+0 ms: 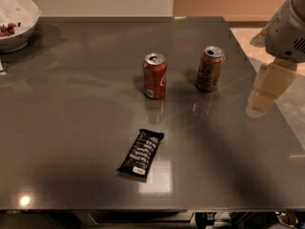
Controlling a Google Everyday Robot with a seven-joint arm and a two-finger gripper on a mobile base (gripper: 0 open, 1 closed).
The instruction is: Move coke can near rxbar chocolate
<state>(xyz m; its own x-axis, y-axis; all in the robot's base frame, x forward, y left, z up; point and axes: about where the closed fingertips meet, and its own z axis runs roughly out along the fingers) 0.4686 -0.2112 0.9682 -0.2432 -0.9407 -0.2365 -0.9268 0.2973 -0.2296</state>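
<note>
1. While the coke can (155,76) stands upright and untouched near the middle of the dark table (66,128), the gripper (259,101) hangs at the table's right edge, below the pale arm (288,30). It is well apart from the can and holds nothing.
2. Whether the gripper is spread or closed cannot be told from this view.
3. Rxbar chocolate (141,152) lies flat toward the front edge, set at a slant, with its small white label at the near end. The coke can is behind it, with bare table between the two.
4. A brownish-gold can (210,68) stands upright to the right of the coke can, between it and the gripper. It is not the target.
5. A white bowl (14,23) sits at the far left corner, out of the way.
6. Step in hand, as I judge it: the approach. No grasp has been made and the can has not been moved.
7. Next move calls for reaching leftward past or over the brownish-gold can without knocking it, then bracketing the coke can around its body.
8. After that, the can needs a short carry toward the front, set down upright just beside the bar and not on top of it.
</note>
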